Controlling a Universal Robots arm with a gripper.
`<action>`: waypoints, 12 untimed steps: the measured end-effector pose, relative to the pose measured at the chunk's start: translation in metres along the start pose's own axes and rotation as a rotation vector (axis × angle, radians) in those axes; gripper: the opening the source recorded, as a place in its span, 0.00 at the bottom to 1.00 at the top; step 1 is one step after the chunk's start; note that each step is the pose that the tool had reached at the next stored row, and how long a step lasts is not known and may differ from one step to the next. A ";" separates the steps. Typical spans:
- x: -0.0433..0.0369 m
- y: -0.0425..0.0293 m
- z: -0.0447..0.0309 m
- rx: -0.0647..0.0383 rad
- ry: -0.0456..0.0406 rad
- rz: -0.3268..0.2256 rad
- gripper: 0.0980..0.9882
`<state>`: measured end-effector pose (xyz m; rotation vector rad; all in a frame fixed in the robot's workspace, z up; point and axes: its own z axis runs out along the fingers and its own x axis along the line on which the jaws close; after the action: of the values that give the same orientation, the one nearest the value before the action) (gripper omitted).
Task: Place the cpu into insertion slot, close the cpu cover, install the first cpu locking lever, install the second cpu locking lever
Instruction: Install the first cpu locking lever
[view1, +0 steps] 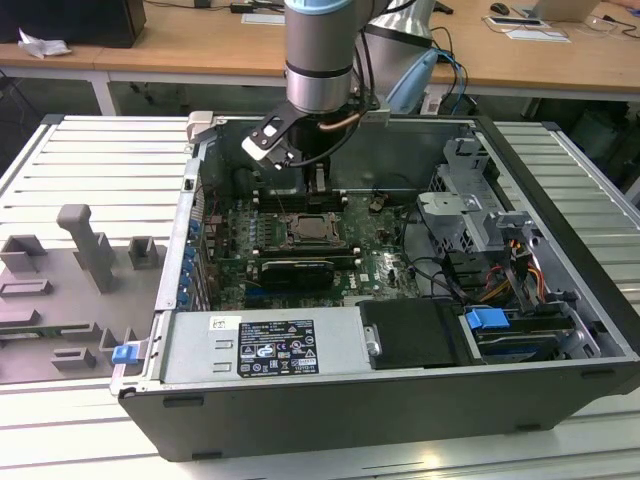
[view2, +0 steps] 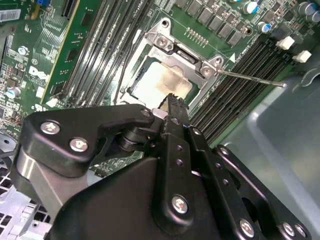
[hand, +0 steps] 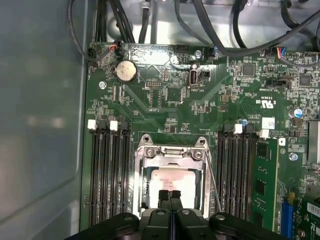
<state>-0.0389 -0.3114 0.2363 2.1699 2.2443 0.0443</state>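
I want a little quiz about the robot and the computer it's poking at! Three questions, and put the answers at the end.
1. True or false: the cpu lies under the window of the cpu cover.
2. The fingers of the gripper are: A) shut together, B) wide open, C) holding a screwdriver.
3. Fill in: the motherboard is coloured ____.
Key: 1 true; 2 A; 3 green.
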 end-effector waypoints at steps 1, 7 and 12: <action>-0.0001 -0.0001 -0.0006 0.000 -0.0001 0.000 0.01; 0.0001 0.0005 -0.0168 0.000 0.0000 0.000 0.01; 0.0002 0.0011 -0.0325 0.000 -0.0020 -0.022 0.01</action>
<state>-0.0389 -0.3114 0.2688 2.1442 2.2666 0.0418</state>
